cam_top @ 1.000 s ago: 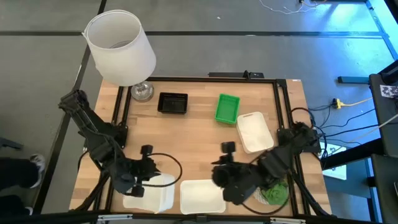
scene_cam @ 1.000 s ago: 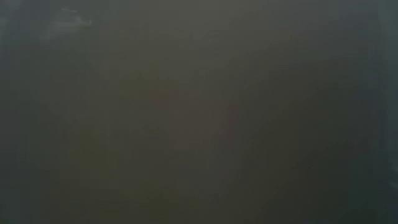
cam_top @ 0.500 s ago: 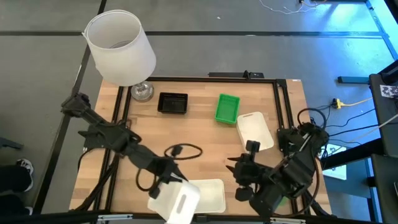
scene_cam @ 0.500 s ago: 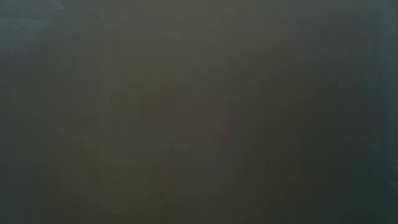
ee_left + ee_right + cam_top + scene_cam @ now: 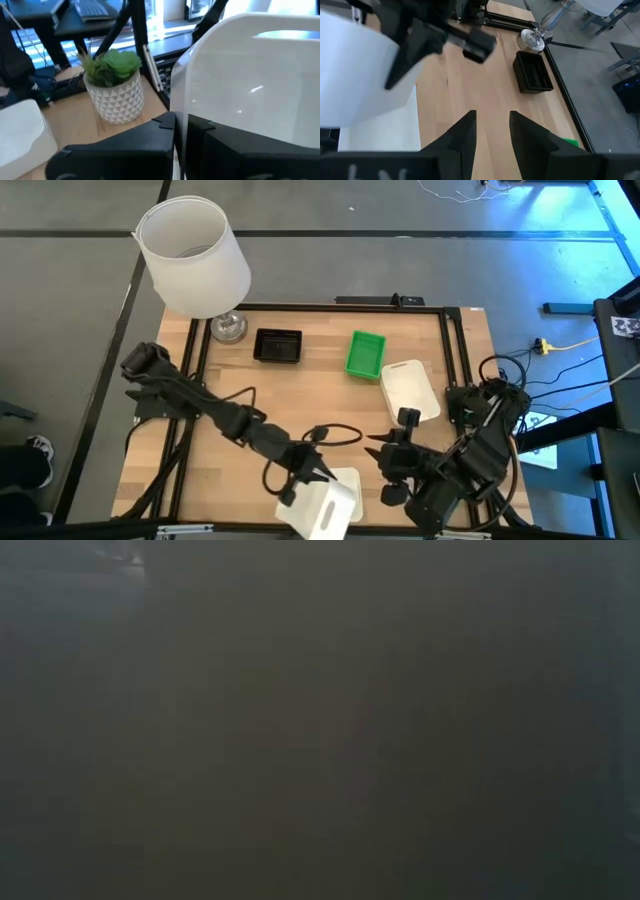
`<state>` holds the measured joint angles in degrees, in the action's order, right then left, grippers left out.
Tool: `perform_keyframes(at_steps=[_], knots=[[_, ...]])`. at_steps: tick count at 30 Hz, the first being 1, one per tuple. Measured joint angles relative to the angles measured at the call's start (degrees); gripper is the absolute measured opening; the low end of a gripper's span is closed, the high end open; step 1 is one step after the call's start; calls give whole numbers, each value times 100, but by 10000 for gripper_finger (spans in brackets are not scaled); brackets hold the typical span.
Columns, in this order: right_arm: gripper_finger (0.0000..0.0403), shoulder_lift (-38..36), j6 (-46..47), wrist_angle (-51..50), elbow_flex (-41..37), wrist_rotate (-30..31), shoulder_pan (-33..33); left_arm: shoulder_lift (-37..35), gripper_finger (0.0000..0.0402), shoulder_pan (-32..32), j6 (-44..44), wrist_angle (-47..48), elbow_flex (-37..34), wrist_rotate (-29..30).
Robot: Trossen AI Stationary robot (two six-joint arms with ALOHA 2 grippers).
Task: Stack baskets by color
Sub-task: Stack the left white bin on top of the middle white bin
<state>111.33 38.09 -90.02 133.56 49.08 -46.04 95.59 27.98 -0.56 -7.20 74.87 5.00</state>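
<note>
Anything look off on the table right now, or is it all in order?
One thing: the low view is dark all over and shows nothing. On the table, the white basket on the right lies askew to the table edges, unlike the black and green baskets. Nothing looks spilled or damaged.

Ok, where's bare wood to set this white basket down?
Free: the middle, between the black basket and the left end effector; also the left strip. Crowded: the near edge, white baskets, right end effector.
</note>
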Motion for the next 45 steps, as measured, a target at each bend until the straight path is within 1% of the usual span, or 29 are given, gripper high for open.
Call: perform_keyframes(at_steps=[1,4,8,11,17,23,25,31,39,43,45], knots=[[117,0,-73,0,0,-2,0,64,0,-30,0,-5,0,20],[117,0,-147,0,0,-4,-2,235,0,-56,22,52,-2,321],[117,2,-263,0,0,-4,0,277,0,-50,168,121,-2,345],[117,2,-287,0,0,-4,0,277,0,-43,319,430,-2,377],[117,4,-378,0,0,-9,0,277,0,-50,468,886,0,772],[117,4,-398,0,0,-11,0,277,0,-65,496,1230,0,898],[117,4,-407,0,0,-11,0,277,0,-69,577,1315,0,900],[117,7,-409,0,0,-26,0,277,0,-63,619,2098,0,884],[117,7,-409,-2,0,-26,0,277,0,-65,365,2719,2,252],[117,9,-404,-2,0,-26,0,277,0,-37,175,2806,30,247],[117,9,-404,-2,2,-24,0,277,0,-22,145,3036,221,260]])
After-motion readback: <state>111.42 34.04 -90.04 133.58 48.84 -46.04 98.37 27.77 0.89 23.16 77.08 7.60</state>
